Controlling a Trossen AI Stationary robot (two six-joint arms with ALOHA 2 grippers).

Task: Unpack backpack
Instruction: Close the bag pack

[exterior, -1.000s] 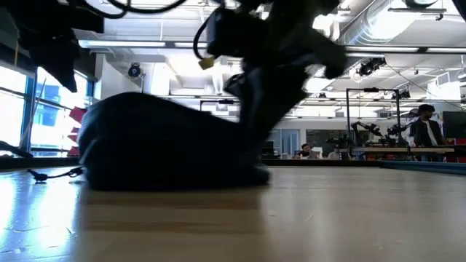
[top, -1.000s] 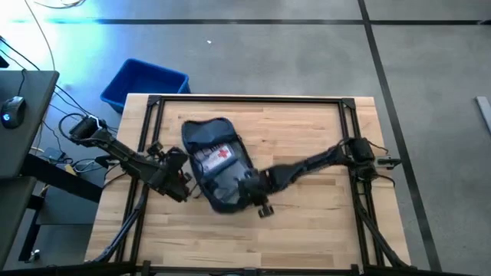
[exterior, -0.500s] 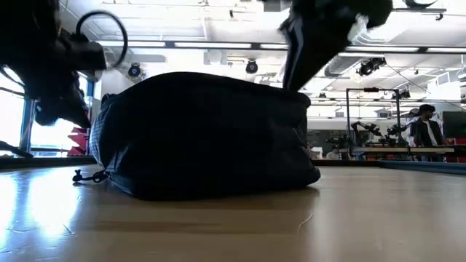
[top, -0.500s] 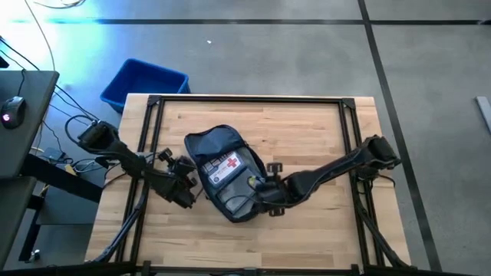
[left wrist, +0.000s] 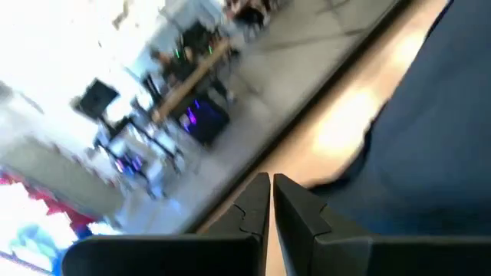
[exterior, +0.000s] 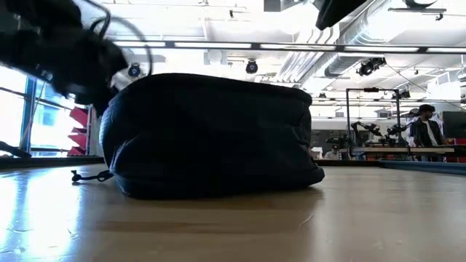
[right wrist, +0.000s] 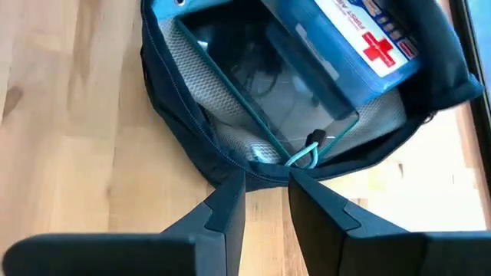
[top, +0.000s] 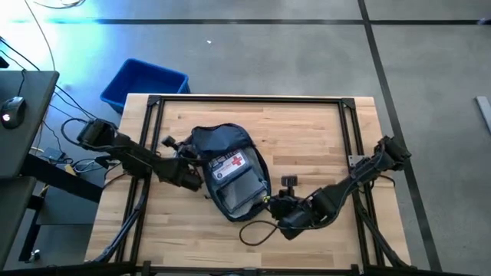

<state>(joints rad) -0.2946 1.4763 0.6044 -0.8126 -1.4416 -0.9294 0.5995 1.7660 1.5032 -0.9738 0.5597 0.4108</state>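
Note:
The dark navy backpack [top: 230, 146] lies on its back in the middle of the table, its mouth open upward. Inside lie a blue and white first-aid kit with a red cross [right wrist: 360, 38] and a flat clear pouch with a teal rim [right wrist: 268, 84]. My right gripper [right wrist: 265, 178] hangs above the table just off the backpack's near right end [top: 257, 205]. Its fingers stand slightly apart, so it is open, with nothing between them. My left gripper [left wrist: 271, 182] is shut. It lies about level at the backpack's far left side [top: 186, 151]. My left gripper lies with its shut fingers alongside the backpack's left wall [left wrist: 399, 153], pointing past it. A strip of table shows between the fingertips and the fabric in the left wrist view. I cannot tell whether its side touches the backpack.
A blue bin [top: 144, 83] stands on the floor beyond the table's far left corner. Black frame rails [top: 245, 100] run along the far and side edges. Bare wood [top: 307, 138] lies right of the backpack. A thin black cable loop [top: 253, 232] hangs by my right arm. A person [exterior: 426, 127] stands far off.
My right gripper has drawn out of the backpack's mouth, going up and toward the table's near right. My left gripper has sunk, tipped to level and swung toward the backpack's far left side. The backpack has risen from slumped to full height, and its near end has shifted right.

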